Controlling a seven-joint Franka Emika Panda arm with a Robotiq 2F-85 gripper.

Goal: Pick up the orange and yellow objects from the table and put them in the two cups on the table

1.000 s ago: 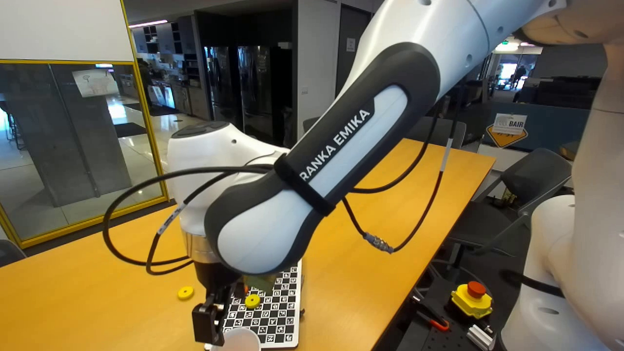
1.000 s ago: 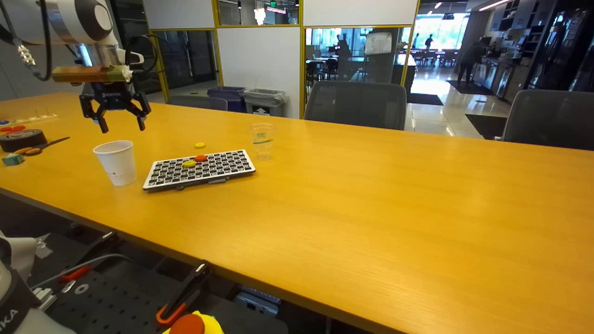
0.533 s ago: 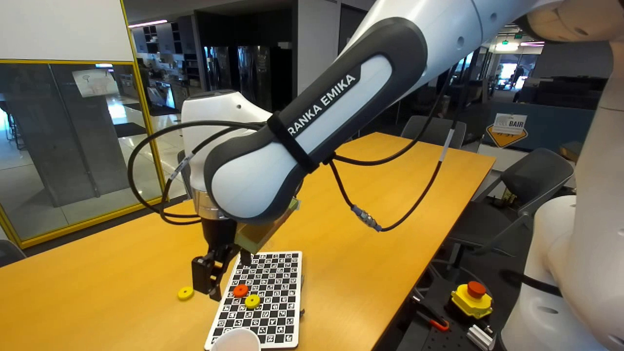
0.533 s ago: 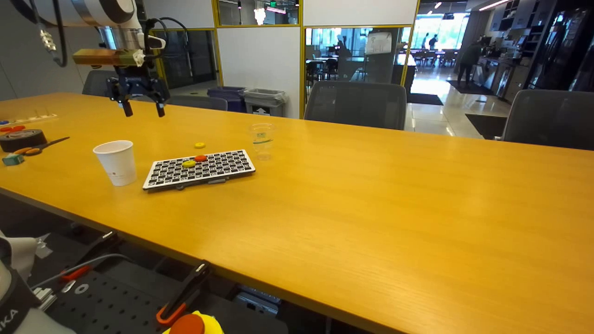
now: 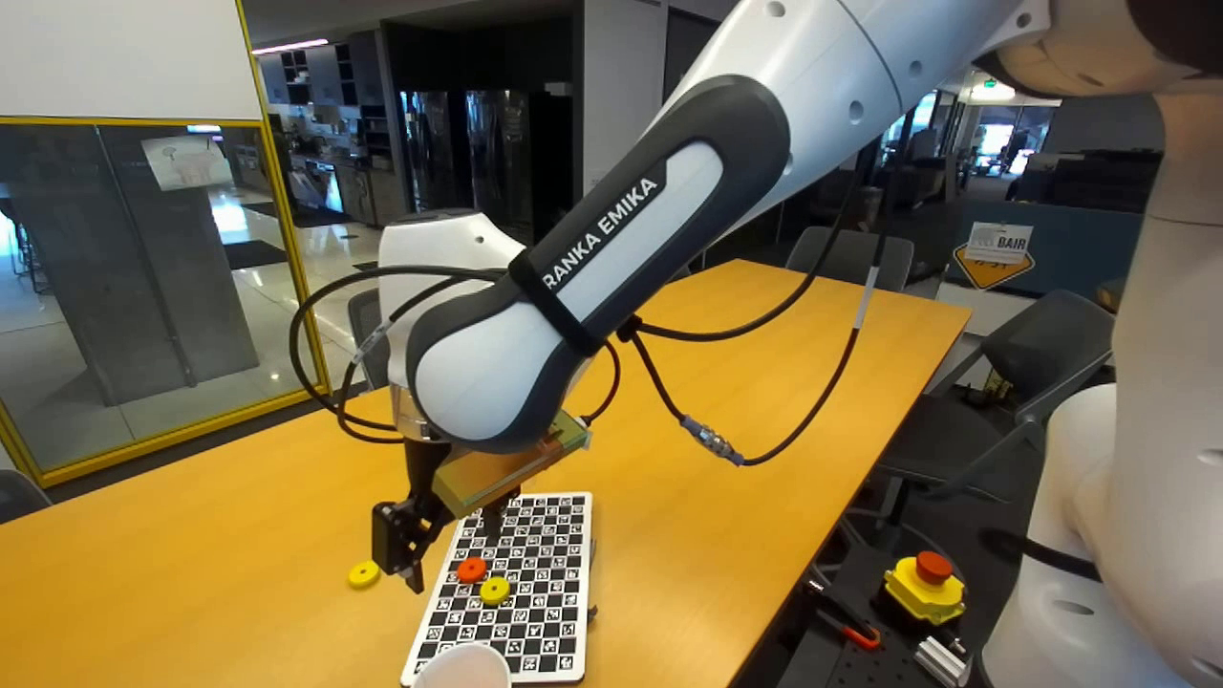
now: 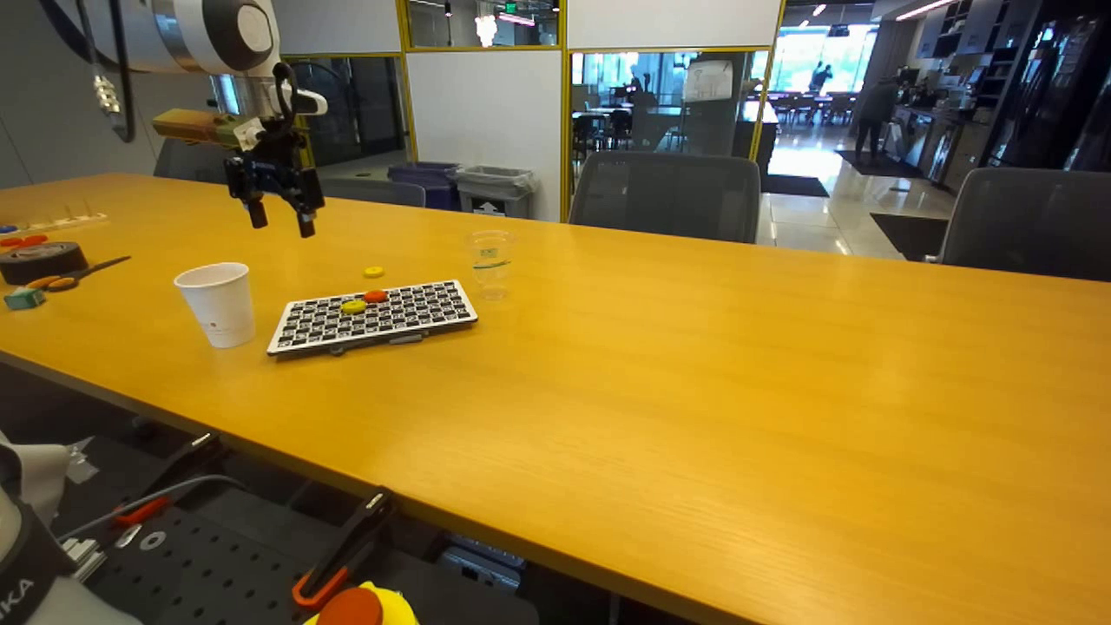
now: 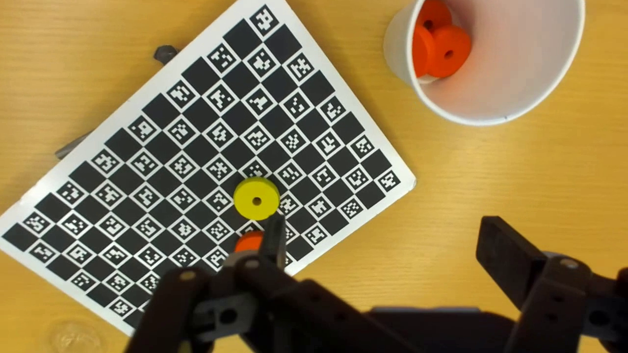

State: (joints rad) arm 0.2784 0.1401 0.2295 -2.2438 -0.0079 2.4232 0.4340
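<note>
Hovering above the wooden table (image 6: pixel 694 391), claw (image 6: pixel 283 222) spread wide, empty

Board (image 6: pixel 382 319): checkered black and white, face up, seen in all three views. In an exterior view, tape (image 6: pixel 42 263) lies flat just beside orange-handled scissors (image 6: pixel 80 274); contact cannot be determined. Green block (image 6: pixel 24 299) near the scissors. Peg rack (image 6: pixel 65 223) beyond the tape. Dark bin (image 6: pixel 424 184) and grey bin (image 6: pixel 496 187) side by side, left of a mesh chair (image 6: pixel 666 195). Person (image 6: pixel 877 117) standing in background, features indistinct. Yellow box (image 5: pixel 922 594) bears a red button (image 5: pixel 933 567). White sign (image 5: pixel 1000 240) reads BAIR.
</note>
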